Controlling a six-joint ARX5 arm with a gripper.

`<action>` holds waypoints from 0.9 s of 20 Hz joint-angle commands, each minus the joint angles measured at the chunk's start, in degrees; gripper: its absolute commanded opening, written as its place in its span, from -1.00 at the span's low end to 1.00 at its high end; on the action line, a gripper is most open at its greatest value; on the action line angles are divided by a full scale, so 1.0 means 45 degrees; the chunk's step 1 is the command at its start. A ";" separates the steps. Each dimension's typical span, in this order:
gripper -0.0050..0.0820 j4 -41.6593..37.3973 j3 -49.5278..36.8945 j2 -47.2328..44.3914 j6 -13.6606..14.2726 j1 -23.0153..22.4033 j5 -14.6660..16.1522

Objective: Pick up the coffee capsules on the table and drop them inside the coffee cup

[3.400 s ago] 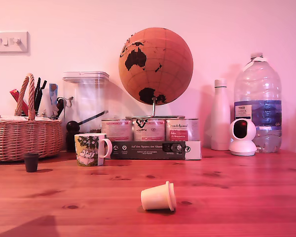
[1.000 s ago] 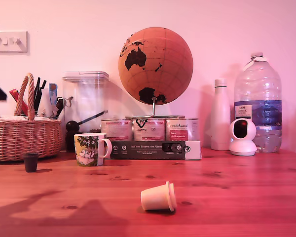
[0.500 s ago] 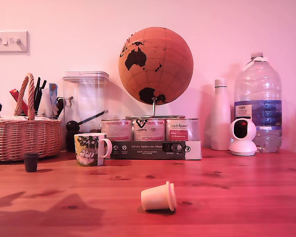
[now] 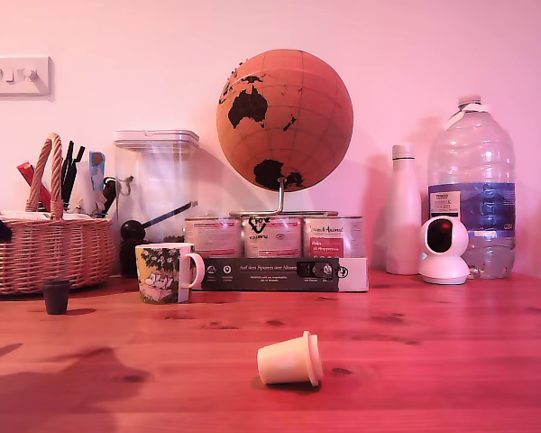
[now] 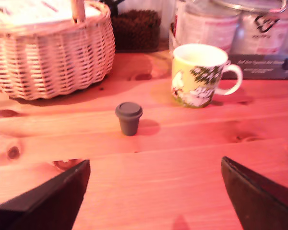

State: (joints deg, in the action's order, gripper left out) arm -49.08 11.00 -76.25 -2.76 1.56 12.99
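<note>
Knotty wood counter [image 4: 433, 352], kinda smooth; woven wicker basket [image 5: 48, 52]; glossy ceramic coffee cup [image 5: 197, 74]; matt dark capsule [image 5: 128, 117].

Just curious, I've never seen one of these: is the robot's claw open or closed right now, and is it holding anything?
Gripper: open, holding nothing; the dark capsule stands ahead of it.

The exterior view faces the wall low across the table [image 4: 433, 361]; the wrist view looks down nearer, sharing the mug [image 4: 167, 272] [image 5: 198, 75] and basket [image 4: 45, 253] [image 5: 48, 52].

table [image 4: 433, 361]: reddish wood planks
front: cream capsule [image 4: 290, 360] on its side
left: dark capsule [image 4: 56, 295] upright, mug [image 4: 165, 272], basket [image 4: 45, 253]
</note>
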 commanded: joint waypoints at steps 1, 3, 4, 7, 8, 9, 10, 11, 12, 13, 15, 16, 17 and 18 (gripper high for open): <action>0.92 -0.0767 -0.0131 -0.0699 0.0049 0.0044 0.0019; 0.92 -0.1768 -0.0131 -0.1535 0.0049 0.0044 0.0019; 0.92 -0.2259 -0.0131 -0.1948 0.0034 0.0044 0.0024; 0.92 -0.3410 -0.0107 -0.3084 -0.0010 0.0044 0.0019; 0.92 -0.3750 -0.0078 -0.3473 -0.0019 0.0044 0.0015; 0.92 -0.4031 0.0000 -0.3847 -0.0019 0.0044 0.0015; 0.92 -0.4274 0.0073 -0.4172 -0.0058 0.0044 0.0019; 0.92 -0.4478 0.0175 -0.4478 -0.0053 0.0044 0.0019; 0.92 -0.4682 0.0311 -0.4784 -0.0053 0.0044 0.0019; 0.92 -0.4862 0.0476 -0.5100 -0.0049 0.0044 0.0019; 0.92 -0.4964 0.0879 -0.5678 -0.0049 0.0044 0.0029; 0.92 -0.5066 0.1073 -0.5989 -0.0049 0.0044 0.0029; 0.92 -0.5110 0.1268 -0.6266 -0.0049 0.0044 0.0049; 0.92 -0.5110 0.1477 -0.6513 -0.0049 0.0044 0.0068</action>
State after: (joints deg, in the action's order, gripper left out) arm -71.44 17.32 -104.33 -2.81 1.56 13.06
